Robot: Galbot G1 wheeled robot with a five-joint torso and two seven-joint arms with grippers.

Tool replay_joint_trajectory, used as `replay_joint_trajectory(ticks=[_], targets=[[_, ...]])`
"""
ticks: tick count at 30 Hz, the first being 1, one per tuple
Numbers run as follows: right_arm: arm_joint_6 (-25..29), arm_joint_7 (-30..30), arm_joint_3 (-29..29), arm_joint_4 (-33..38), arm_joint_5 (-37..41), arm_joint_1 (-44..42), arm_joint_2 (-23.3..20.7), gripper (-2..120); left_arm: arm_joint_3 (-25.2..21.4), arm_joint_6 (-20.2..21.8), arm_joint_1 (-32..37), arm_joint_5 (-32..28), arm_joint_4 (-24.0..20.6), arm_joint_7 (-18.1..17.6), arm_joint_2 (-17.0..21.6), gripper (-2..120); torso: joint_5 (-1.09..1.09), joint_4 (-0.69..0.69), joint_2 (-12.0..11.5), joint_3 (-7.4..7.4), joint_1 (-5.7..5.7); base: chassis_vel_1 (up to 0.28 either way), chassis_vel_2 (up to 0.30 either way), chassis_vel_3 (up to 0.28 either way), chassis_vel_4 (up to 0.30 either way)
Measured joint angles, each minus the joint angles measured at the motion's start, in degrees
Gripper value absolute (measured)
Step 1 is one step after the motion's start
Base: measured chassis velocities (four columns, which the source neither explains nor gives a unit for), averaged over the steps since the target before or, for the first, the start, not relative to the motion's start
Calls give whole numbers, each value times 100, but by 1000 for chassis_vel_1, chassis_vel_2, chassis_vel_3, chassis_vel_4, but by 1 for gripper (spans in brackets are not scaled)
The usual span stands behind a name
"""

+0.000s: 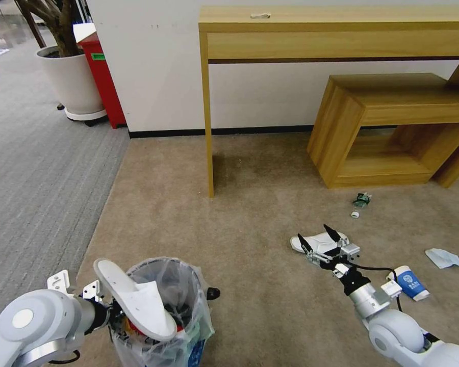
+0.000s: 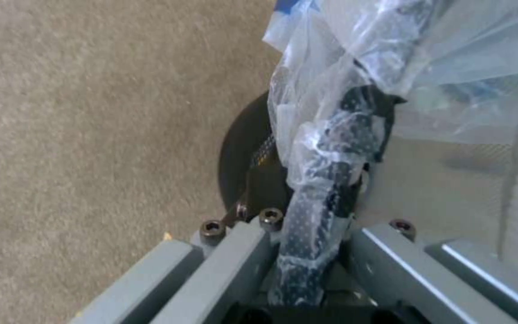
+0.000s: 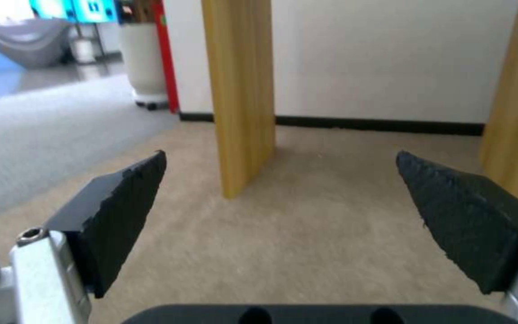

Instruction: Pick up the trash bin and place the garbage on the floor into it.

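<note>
- The trash bin (image 1: 171, 311), dark wire lined with a crinkly clear bag, stands low at the robot's left front on the beige floor (image 1: 250, 239).
- One white slipper (image 1: 137, 300) lies tilted across the bin's mouth, its heel end sticking up past the rim; red and blue scraps show through the bag below it.
- The left pincer (image 2: 325, 211) is clamped on the bin's rim, bag plastic bunched around the dark wire between its grey jaws.
- A second white slipper (image 1: 319, 241) lies flat on the floor to the right front.
- The right pincer (image 1: 317, 238) hangs just above that slipper with its black fingers (image 3: 121, 211) spread wide and nothing between them.
- A blue-white paper cup (image 1: 410, 283) lies on its side near the right arm's wrist.
- A crumpled tissue (image 1: 443, 258) lies farther right.
- A crushed bottle (image 1: 362, 199) and a small white cap (image 1: 355, 214) lie beyond the slipper, near the low wooden shelf (image 1: 392, 127).
- Something small and dark, too small to tell what, shows just at the bin's right side.
- A tall wooden table (image 1: 336, 30) stands against the white wall; grey ribbed carpet (image 1: 35, 173) borders the floor on the left.
</note>
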Motion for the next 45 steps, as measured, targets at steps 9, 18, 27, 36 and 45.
replay_joint_trajectory(ticks=[9, 18, 27, 36, 45], targets=[[-617, 637, 318, 192, -423, -386, -228, 94, -36, 2, -145, -130, -21, 61, 158, 0, 0, 0, 0, 0, 0, 0, 0, 0, 0], [-905, 1153, 639, 259, -819, -680, -178, 100, -267, -21, -444, -234, 10, 126, 94, 0, 1, -1, 0, 0, 0, 0, 0, 0, 0], [-854, 1389, 988, 221, -1304, -882, -105, 100, -225, 13, -410, 133, -89, 263, -173, 0, 0, 0, 0, 0, 0, 0, 0, 0, 0], [-699, 1504, 1182, 198, -1557, -864, 56, 100, -348, 16, -415, 188, -146, 277, -173, 0, 0, 0, 0, 0, 0, 0, 0, 0, 0], [-611, 1543, 1275, 41, -1633, -798, 232, 100, -395, 7, -351, 297, -188, 275, -252, 0, 0, 0, 0, 0, 0, 0, 0, 0, 0]])
